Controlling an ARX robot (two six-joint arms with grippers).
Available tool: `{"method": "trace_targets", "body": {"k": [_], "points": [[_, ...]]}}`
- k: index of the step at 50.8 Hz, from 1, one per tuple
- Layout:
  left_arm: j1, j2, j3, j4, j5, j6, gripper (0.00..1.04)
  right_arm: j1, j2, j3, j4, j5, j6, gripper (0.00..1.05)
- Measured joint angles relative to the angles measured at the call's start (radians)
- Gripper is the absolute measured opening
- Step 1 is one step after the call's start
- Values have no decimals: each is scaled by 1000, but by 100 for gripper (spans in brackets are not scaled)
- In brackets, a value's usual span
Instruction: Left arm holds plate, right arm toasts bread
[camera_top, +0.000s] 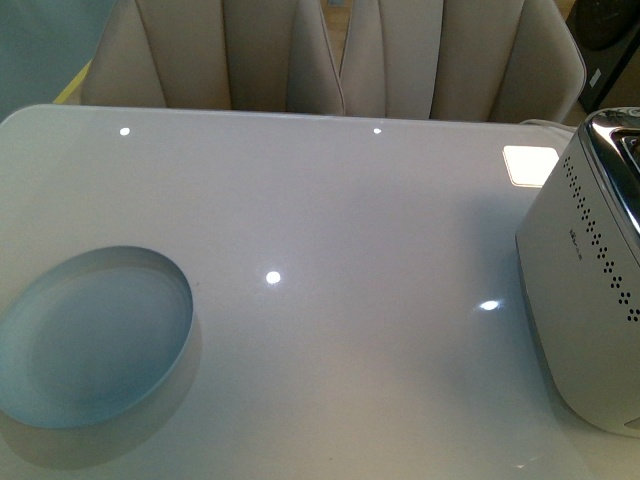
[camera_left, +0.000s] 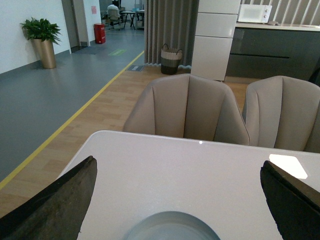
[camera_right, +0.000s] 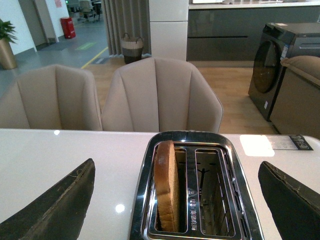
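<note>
The pale bluish-white plate (camera_top: 90, 338) lies empty on the white table at the front left; its far rim shows in the left wrist view (camera_left: 172, 229). My left gripper (camera_left: 177, 210) is open above the table, its black jaws wide apart on either side of the plate's rim. The bread (camera_right: 167, 185) stands upright in one slot of the toaster (camera_right: 192, 192), sticking up above the chrome top. My right gripper (camera_right: 177, 205) is open and hovers above the toaster, jaws spread wider than it. Neither arm shows in the front view.
The white toaster (camera_top: 585, 270) with a chrome top stands at the table's right edge. Its other slot (camera_right: 212, 192) is empty. Beige chairs (camera_top: 330, 55) stand behind the table's far edge. A washing machine (camera_right: 272, 65) stands in the room beyond.
</note>
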Motion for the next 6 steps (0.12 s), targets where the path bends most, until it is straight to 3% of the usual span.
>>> {"method": "trace_targets", "body": {"k": [6], "points": [[0,0,0,0,0,0,98,0,0,0,0,0,0,96]]}}
